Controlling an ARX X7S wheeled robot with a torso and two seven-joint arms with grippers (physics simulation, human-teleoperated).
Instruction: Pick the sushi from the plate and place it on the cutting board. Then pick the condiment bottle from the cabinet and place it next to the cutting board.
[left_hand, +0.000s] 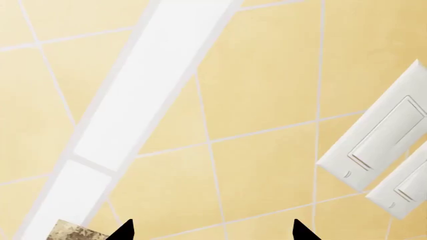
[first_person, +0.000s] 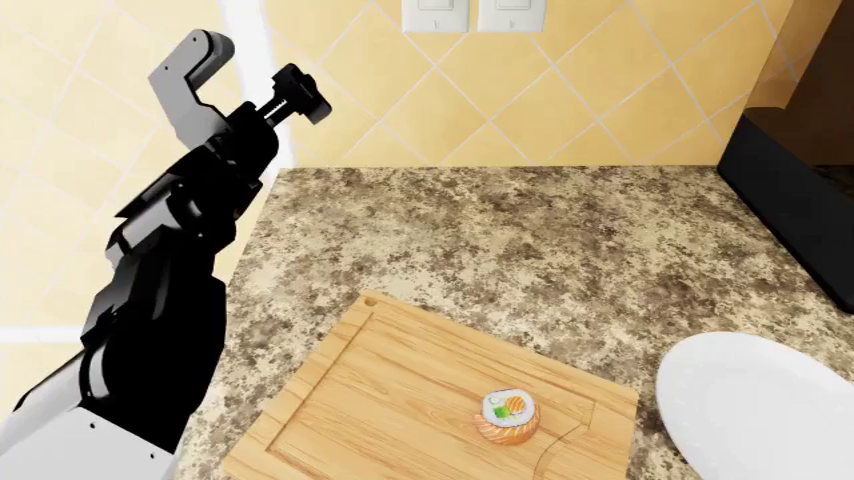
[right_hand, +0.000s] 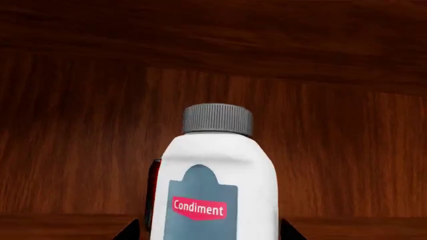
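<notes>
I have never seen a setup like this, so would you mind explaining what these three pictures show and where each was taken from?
They are simulator renders of a two-armed wheeled robot. The head camera looks down on a granite counter: the sushi sits on the cutting board, beside the empty white plate. The black arm raised there is its left arm. That arm's wrist camera shows mostly yellow wall tiles and light switches, with the left gripper open and empty. The right wrist camera looks into a dark wooden cabinet at the condiment bottle, which stands between the right gripper's fingertips; whether they grip it is unclear.
</notes>
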